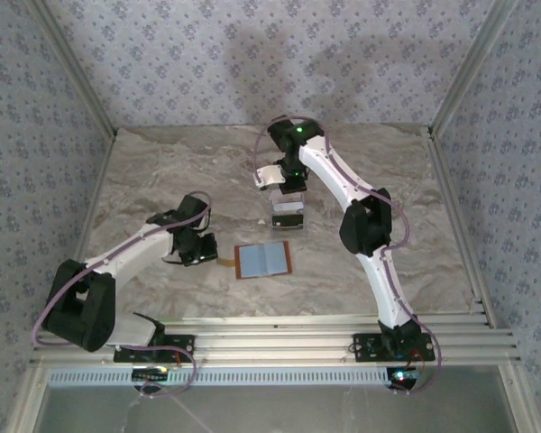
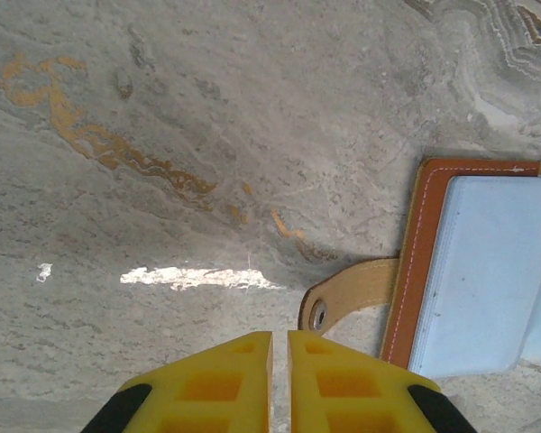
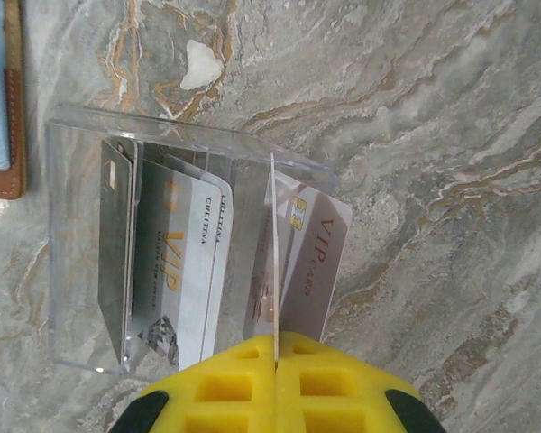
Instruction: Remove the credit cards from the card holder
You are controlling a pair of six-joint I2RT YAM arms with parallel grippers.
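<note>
While the card holder lies open, the left gripper waits just beside its strap, jaws slightly open, empty. Beyond it, credit cards stand in a clear box, with the right gripper closed over them.

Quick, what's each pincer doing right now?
Left pincer: slightly open, holding nothing.
Right pincer: closed at the clear box; any grip cannot be told.
</note>
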